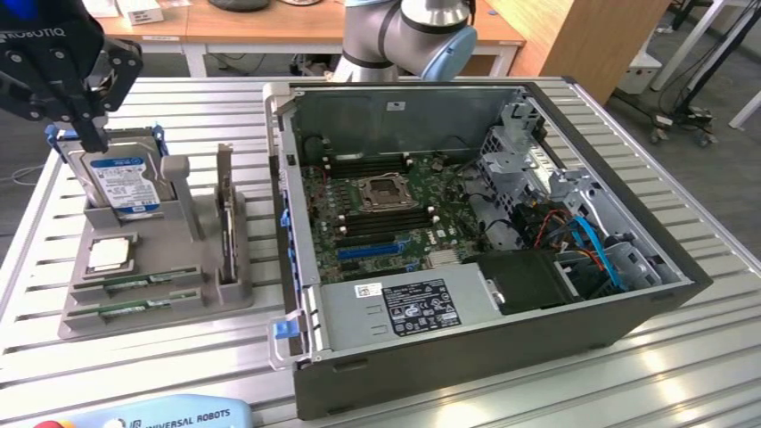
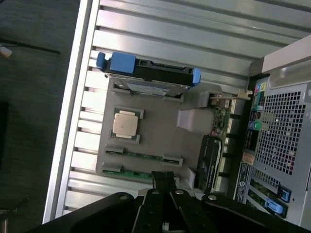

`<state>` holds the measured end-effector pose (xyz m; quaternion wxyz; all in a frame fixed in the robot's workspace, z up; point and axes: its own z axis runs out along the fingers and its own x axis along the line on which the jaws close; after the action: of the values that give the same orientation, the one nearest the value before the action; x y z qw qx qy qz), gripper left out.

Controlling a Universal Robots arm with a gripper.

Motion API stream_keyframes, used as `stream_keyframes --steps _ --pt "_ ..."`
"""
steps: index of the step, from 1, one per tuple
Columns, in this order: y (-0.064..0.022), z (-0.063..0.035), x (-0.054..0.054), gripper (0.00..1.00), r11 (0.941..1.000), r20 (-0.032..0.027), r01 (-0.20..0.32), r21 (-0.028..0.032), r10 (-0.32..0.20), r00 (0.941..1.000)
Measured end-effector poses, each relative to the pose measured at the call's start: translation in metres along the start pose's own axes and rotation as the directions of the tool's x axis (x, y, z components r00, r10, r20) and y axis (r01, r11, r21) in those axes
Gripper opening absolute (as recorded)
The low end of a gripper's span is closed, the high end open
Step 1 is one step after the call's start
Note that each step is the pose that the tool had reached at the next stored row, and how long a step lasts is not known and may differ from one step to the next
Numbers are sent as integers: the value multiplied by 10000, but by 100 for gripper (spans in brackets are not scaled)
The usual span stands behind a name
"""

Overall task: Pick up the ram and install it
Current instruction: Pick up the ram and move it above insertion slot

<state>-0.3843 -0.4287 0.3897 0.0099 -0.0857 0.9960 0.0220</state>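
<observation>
Closed, empty fingers (image 2: 159, 183) over grey holder (image 2: 160, 138); ram (image 2: 144, 156) untouched in it

Ram (image 1: 134, 283) in holder (image 1: 202, 299), beside PC case (image 1: 476, 357).

Ram sticks (image 1: 128, 285) lay open from above
An upright hard drive (image 1: 119, 178) rose behind them; a standing card (image 1: 225, 209) and the computer case (image 1: 476, 366) crowded one side.
</observation>
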Motion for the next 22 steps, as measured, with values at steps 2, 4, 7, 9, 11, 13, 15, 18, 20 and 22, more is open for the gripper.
stream_keyframes --steps 2,4,7,9,11,13,15,18,20,22 --pt "0 0 0 10 9995 -13 301 -7 -301 9995" --pt "0 0 0 10 9981 -26 610 -15 -611 9981" --pt "0 0 0 10 9943 -44 1062 -27 -1062 9943" --pt "0 0 0 10 9910 -56 1341 -35 -1341 9909" --pt "0 0 0 10 9869 -65 1614 -44 -1614 9869" --pt "0 0 0 10 9820 -76 1890 -52 -1890 9819" --pt "0 0 0 10 9760 -86 2178 -61 -2179 9759" --pt "0 0 0 10 9665 -101 2565 -74 -2565 9665" --pt "0 0 0 10 9590 -111 2832 -84 -2833 9590" --pt "0 0 0 10 9511 -119 3089 -93 -3090 9510"
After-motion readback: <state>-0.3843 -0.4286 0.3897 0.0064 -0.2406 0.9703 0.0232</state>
